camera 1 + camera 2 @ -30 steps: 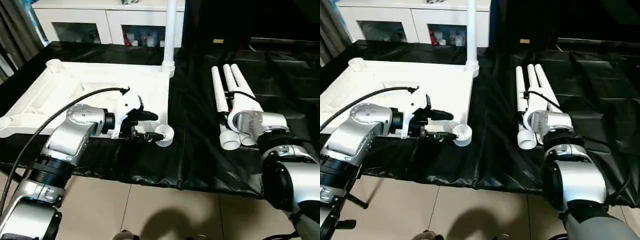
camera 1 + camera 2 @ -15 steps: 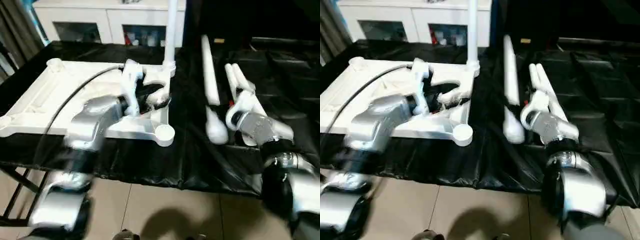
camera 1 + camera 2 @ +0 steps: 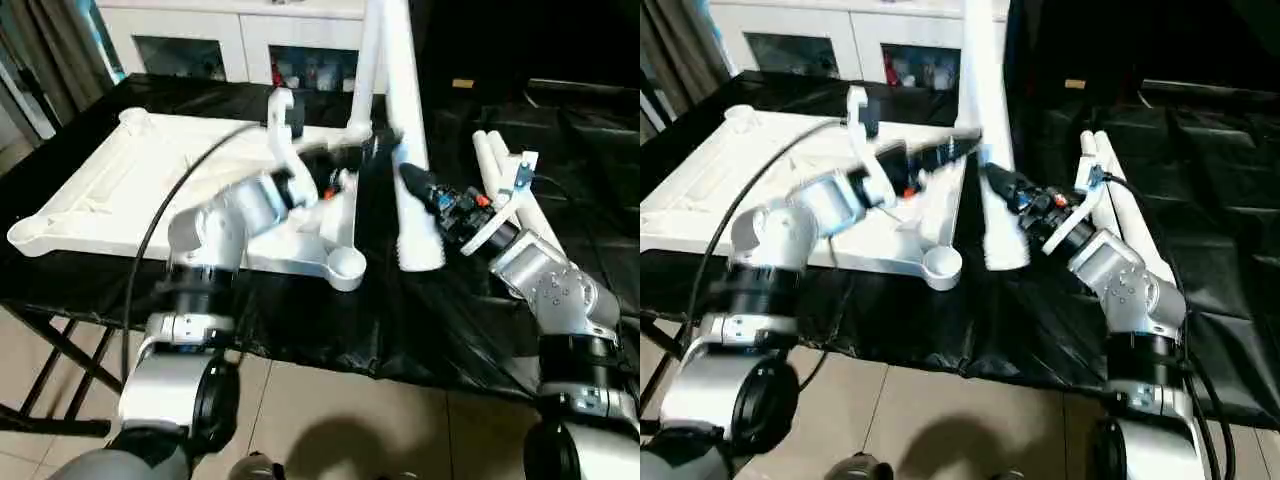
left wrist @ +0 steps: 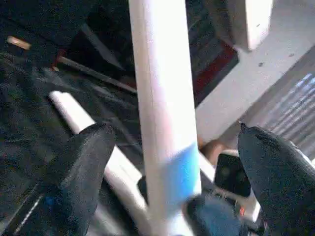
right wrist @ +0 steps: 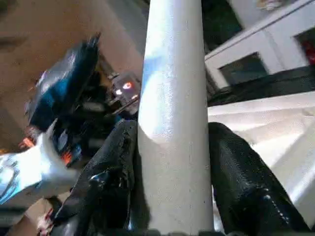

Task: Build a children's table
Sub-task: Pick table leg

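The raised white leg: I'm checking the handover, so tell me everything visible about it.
The long white tubular plastic leg is smooth, with a ribbed wider lower end. It stands nearly upright above the black-sheeted table, beside the upturned white tabletop. The right gripper has its black fingers clamped on it; the left gripper straddles it, open.

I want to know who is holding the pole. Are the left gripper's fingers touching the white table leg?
Apart. In the left wrist view the table leg stands between the left gripper's two wide-open black fingers, with clear gaps on both sides. The right gripper holds it.
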Controlling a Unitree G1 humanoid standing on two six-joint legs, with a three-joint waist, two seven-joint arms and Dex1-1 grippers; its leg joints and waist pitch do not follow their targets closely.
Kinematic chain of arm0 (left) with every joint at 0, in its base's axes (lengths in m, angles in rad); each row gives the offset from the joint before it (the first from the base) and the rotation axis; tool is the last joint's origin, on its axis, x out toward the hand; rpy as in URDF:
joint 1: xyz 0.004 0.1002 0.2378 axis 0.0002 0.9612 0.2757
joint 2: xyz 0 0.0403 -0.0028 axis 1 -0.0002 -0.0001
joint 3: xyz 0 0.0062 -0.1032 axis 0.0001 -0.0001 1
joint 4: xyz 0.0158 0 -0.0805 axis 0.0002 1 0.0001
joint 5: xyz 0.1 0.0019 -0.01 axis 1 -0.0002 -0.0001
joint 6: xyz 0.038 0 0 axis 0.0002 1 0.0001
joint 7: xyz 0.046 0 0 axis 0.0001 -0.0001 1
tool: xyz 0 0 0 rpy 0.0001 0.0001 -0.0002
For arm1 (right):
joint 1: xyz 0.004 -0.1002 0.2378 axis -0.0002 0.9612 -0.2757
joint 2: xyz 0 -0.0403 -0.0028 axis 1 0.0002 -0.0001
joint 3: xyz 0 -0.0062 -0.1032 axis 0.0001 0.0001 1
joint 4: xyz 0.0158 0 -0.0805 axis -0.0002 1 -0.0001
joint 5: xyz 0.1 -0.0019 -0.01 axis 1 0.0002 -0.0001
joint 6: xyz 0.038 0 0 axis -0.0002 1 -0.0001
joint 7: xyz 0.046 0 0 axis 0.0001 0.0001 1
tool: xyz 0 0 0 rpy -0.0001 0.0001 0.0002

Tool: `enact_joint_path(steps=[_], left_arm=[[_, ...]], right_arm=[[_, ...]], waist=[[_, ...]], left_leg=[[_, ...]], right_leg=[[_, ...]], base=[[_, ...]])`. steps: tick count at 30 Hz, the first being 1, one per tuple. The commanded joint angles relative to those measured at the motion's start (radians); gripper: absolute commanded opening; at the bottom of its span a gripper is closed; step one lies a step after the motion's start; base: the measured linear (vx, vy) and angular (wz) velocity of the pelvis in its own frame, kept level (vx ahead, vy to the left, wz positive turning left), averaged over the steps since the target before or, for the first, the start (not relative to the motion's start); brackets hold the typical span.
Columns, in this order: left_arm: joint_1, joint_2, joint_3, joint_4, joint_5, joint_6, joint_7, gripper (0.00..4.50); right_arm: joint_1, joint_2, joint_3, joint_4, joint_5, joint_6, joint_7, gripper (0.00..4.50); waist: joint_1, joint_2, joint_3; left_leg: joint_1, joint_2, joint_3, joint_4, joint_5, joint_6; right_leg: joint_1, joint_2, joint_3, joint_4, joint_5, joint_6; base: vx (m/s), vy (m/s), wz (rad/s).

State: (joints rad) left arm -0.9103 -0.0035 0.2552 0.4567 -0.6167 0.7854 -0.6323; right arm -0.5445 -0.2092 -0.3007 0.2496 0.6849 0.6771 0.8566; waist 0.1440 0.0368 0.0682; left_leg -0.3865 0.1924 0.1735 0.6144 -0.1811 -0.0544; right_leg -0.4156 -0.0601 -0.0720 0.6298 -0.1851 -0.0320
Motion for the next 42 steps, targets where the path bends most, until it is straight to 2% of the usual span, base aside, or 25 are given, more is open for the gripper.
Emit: enact_joint_path(steps=[1,4,10,13,16,17,21,22,25,27,30,32,36,39,42], left_arm=[[-0.009,-0.002,-0.003,-0.008,-0.008,0.027,0.017,4.50],[-0.001,-0.009,-0.014,-0.021,-0.014,0.038,0.021,4.50],[0.003,-0.016,-0.018,-0.038,-0.016,0.050,0.052,4.50],[-0.003,-0.016,-0.004,-0.034,-0.018,0.042,0.066,4.15],[-0.008,-0.018,0.011,-0.026,-0.025,0.032,0.082,4.00],[-0.009,-0.019,0.016,-0.023,-0.030,0.030,0.084,3.72],[-0.001,-0.019,0.010,-0.033,-0.039,0.029,0.077,3.53],[0.000,-0.021,0.010,-0.036,-0.044,0.030,0.076,3.28],[0.006,-0.022,0.007,-0.043,-0.045,0.032,0.080,3.14],[0.008,-0.023,0.006,-0.046,-0.044,0.033,0.079,2.87],[0.011,-0.024,0.005,-0.051,-0.048,0.037,0.075,2.80],[0.011,-0.024,0.006,-0.051,-0.048,0.035,0.074,2.50],[0.013,-0.021,-0.002,-0.052,-0.041,0.027,0.067,2.39],[0.012,-0.018,-0.008,-0.051,-0.037,0.018,0.057,2.06],[0.012,-0.013,-0.018,-0.051,-0.027,0.002,0.045,1.91]], right_arm=[[0.007,-0.007,0.017,-0.042,0.022,0.025,0.011,1.81],[0.023,-0.010,0.047,-0.067,0.010,0.036,0.012,1.81],[0.033,-0.001,0.087,-0.097,-0.014,0.032,-0.025,1.81],[0.033,0.006,0.100,-0.099,-0.022,0.027,-0.038,1.81],[0.031,0.012,0.109,-0.100,-0.028,0.023,-0.053,1.81],[0.029,0.013,0.111,-0.098,-0.031,0.021,-0.058,1.81],[0.019,0.016,0.117,-0.090,-0.036,0.015,-0.074,1.81],[0.017,0.016,0.118,-0.089,-0.036,0.014,-0.076,1.81],[0.012,0.018,0.121,-0.088,-0.038,0.012,-0.084,1.81],[0.009,0.019,0.122,-0.085,-0.039,0.010,-0.088,1.81],[0.006,0.019,0.127,-0.085,-0.043,0.009,-0.093,1.81],[0.004,0.018,0.129,-0.083,-0.044,0.006,-0.096,1.81],[0.002,0.015,0.134,-0.080,-0.053,0.001,-0.101,1.81],[0.000,0.012,0.140,-0.080,-0.062,-0.001,-0.105,1.81],[-0.001,0.006,0.153,-0.084,-0.071,-0.006,-0.103,1.81]], waist=[[0.000,-0.017,-0.087],[-0.001,-0.020,-0.088],[-0.001,-0.019,-0.088],[-0.001,-0.019,-0.088],[-0.002,-0.021,-0.087],[-0.003,-0.020,-0.088],[-0.002,-0.020,-0.088],[-0.003,-0.020,-0.088],[-0.002,-0.020,-0.088],[-0.003,-0.021,-0.088],[-0.003,-0.020,-0.087],[-0.003,-0.020,-0.087],[-0.003,-0.021,-0.088],[-0.003,-0.020,-0.088],[-0.003,-0.020,-0.088]], left_leg=[[0.009,0.027,-0.010,-0.058,-0.063,0.072],[0.006,0.026,-0.010,-0.058,-0.049,0.071],[0.005,0.026,-0.011,-0.058,-0.040,0.069],[0.007,0.026,-0.010,-0.058,-0.044,0.066],[0.006,0.025,-0.010,-0.058,-0.048,0.063],[0.006,0.025,-0.011,-0.058,-0.047,0.063],[0.006,0.026,-0.011,-0.059,-0.043,0.064],[0.006,0.026,-0.011,-0.059,-0.043,0.065],[0.006,0.026,-0.011,-0.059,-0.042,0.066],[0.006,0.026,-0.011,-0.059,-0.042,0.066],[0.006,0.026,-0.011,-0.059,-0.047,0.063],[0.006,0.026,-0.011,-0.060,-0.044,0.061],[0.006,0.025,-0.010,-0.059,-0.044,0.062],[0.007,0.027,-0.010,-0.059,-0.042,0.062],[0.007,0.027,-0.010,-0.059,-0.044,0.060]], right_leg=[[0.070,-0.078,0.045,-0.083,-0.173,-0.181],[0.071,-0.078,0.045,-0.084,-0.162,-0.172],[0.070,-0.079,0.045,-0.082,-0.146,-0.170],[0.069,-0.078,0.045,-0.083,-0.151,-0.169],[0.070,-0.078,0.045,-0.085,-0.162,-0.160],[0.070,-0.078,0.045,-0.085,-0.162,-0.159],[0.069,-0.079,0.045,-0.083,-0.155,-0.157],[0.069,-0.078,0.045,-0.084,-0.151,-0.159],[0.070,-0.079,0.046,-0.082,-0.146,-0.162],[0.069,-0.079,0.046,-0.082,-0.144,-0.162],[0.070,-0.079,0.045,-0.083,-0.154,-0.161],[0.069,-0.079,0.046,-0.083,-0.154,-0.158],[0.070,-0.079,0.046,-0.083,-0.147,-0.159],[0.069,-0.079,0.046,-0.082,-0.142,-0.161],[0.069,-0.079,0.047,-0.081,-0.140,-0.162]], base=[[0.000,0.000,0.00],[0.000,0.000,0.00],[0.000,0.000,0.00],[0.000,0.000,0.00],[0.000,0.000,0.00],[0.000,0.000,0.00],[0.000,0.000,0.00],[0.000,0.000,0.00],[0.000,0.000,0.00],[0.000,0.000,0.00],[0.000,0.000,0.00],[0.000,0.000,0.00],[0.000,0.000,0.00],[0.000,0.000,0.00],[0.000,0.000,0.00]])
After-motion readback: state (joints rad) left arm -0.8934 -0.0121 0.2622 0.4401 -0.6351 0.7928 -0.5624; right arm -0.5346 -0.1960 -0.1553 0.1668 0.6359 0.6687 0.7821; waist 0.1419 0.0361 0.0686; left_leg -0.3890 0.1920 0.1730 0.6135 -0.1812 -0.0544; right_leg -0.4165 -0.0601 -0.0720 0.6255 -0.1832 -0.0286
